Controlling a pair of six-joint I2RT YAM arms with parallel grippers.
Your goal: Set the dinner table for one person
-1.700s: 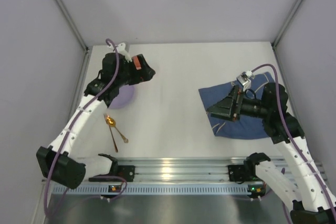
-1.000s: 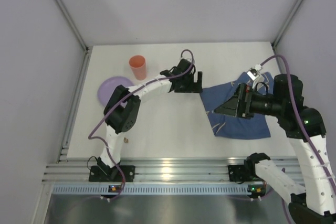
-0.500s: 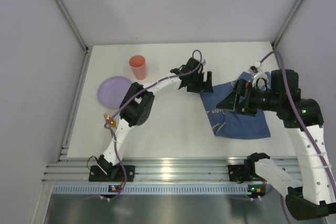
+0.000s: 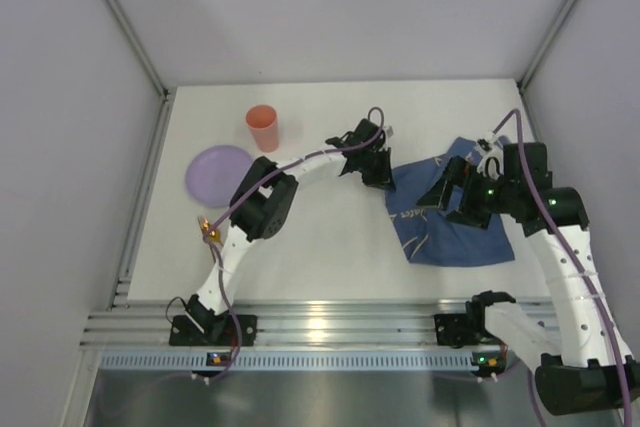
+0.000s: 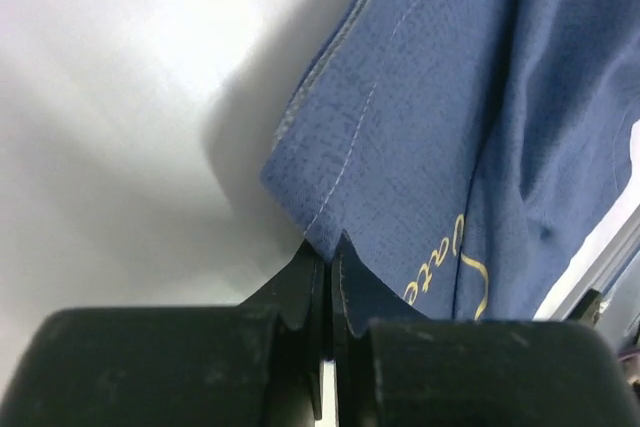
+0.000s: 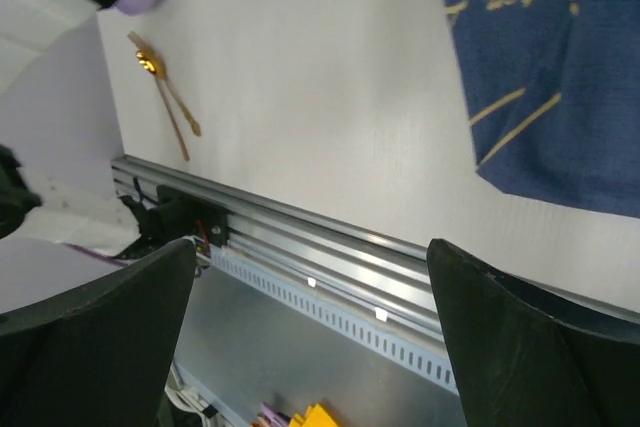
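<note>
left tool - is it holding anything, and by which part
Yes: the left tool is shut on the cloth, pinching its hemmed edge at a corner. The right tool is open and holds nothing.

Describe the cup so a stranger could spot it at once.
Start at the white tabletop and look toward its far left part. Just beyond the flat purple plate stands the cup: the only upright, orange thing on it.
</note>
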